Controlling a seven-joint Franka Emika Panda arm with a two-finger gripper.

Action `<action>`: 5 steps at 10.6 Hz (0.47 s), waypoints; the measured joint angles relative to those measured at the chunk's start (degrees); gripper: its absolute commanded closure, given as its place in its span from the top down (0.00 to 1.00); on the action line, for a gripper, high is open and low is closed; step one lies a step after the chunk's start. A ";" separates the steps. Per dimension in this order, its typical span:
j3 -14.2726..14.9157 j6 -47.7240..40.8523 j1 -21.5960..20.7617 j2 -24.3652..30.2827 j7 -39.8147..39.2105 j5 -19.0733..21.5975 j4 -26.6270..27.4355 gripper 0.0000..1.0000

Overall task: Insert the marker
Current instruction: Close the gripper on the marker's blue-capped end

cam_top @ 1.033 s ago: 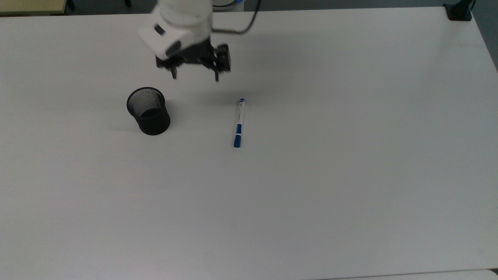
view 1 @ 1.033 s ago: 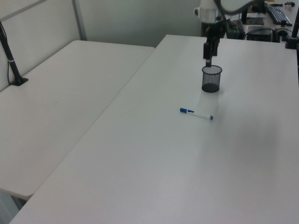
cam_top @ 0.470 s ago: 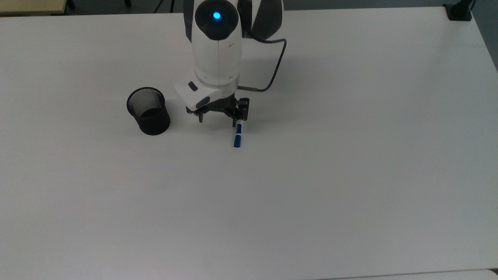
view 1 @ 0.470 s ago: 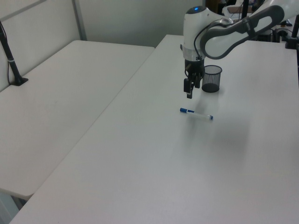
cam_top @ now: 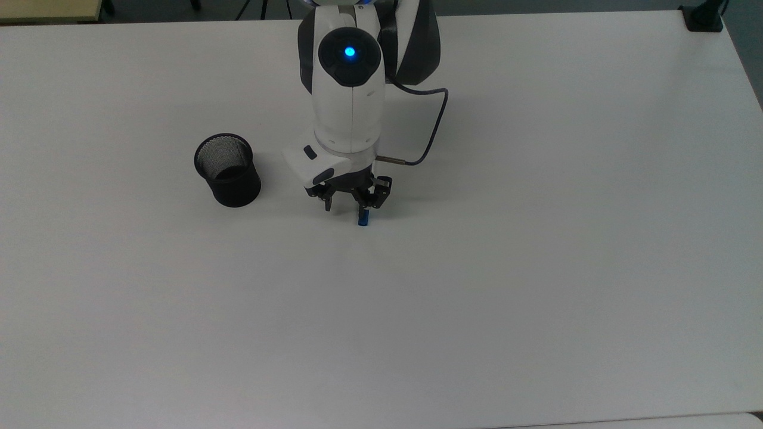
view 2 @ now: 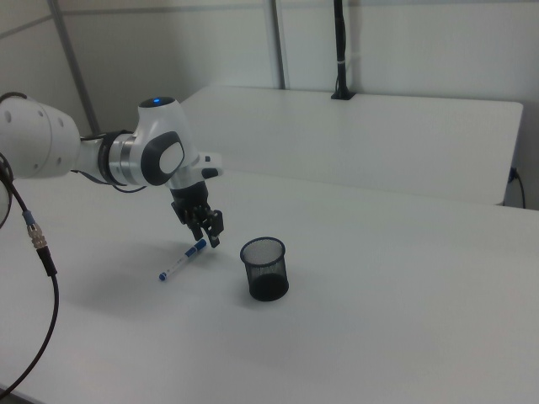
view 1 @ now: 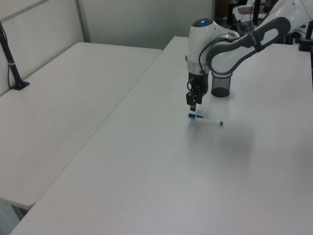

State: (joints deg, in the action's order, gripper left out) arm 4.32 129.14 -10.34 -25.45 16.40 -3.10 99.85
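The marker (view 1: 206, 119) lies flat on the white table (cam_top: 536, 268), a white barrel with blue ends. In the top view the arm covers most of it and just its blue cap (cam_top: 363, 219) sticks out. My gripper (cam_top: 347, 207) hangs open a little above the cap end, fingers pointing down and holding nothing. The left view puts the gripper (view 1: 192, 103) just above the marker's blue cap end. In the right view the gripper (view 2: 210, 236) is over the upper end of the marker (view 2: 183, 259). The black mesh cup (cam_top: 228, 170) stands upright to the top view's left of the gripper.
A grey cable (cam_top: 429, 137) loops off the arm's wrist. A second white table (view 1: 63, 98) adjoins on the left view's left, with a black clamped post (view 1: 12, 63). Another clamp (cam_top: 703, 18) sits at the top view's far right corner.
The arm has swung from behind the cup toward the marker and come down over it. It now covers the barrel. Marker and cup have not moved.
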 measured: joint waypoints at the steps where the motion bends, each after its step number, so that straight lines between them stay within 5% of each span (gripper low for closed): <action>1: -0.08 0.45 -0.30 -0.55 1.05 0.01 -0.01 0.58; 3: -1.01 0.89 -0.50 -1.35 2.98 0.02 -0.02 0.45; 5: -1.60 0.91 -0.52 -1.66 3.35 0.02 -0.03 0.11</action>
State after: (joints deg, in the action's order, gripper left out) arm 2.72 130.05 -10.86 -27.11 19.75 -3.08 99.82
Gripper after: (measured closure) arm 0.537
